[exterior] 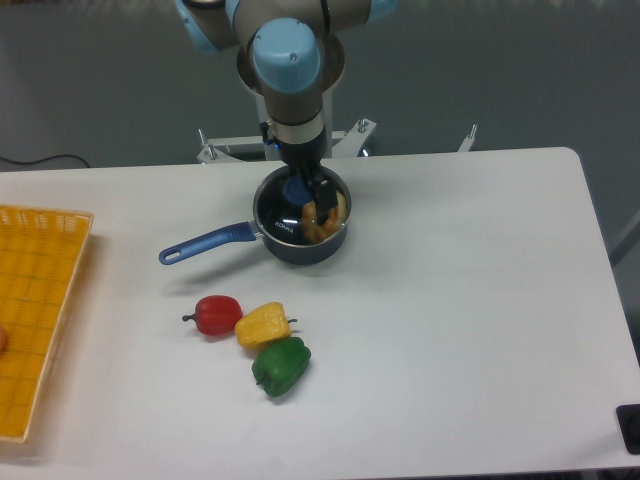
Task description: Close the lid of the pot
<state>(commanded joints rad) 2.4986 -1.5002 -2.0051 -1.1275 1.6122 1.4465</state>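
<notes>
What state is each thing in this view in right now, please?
pot: upright on the table, orange-yellow food inside.
lid: seems to sit on the pot; hard to tell through the glass.
gripper: down over the pot's middle; open.
red pepper, yellow pepper, green pepper: lying clustered on the table.
yellow basket: at the table's left edge.
</notes>
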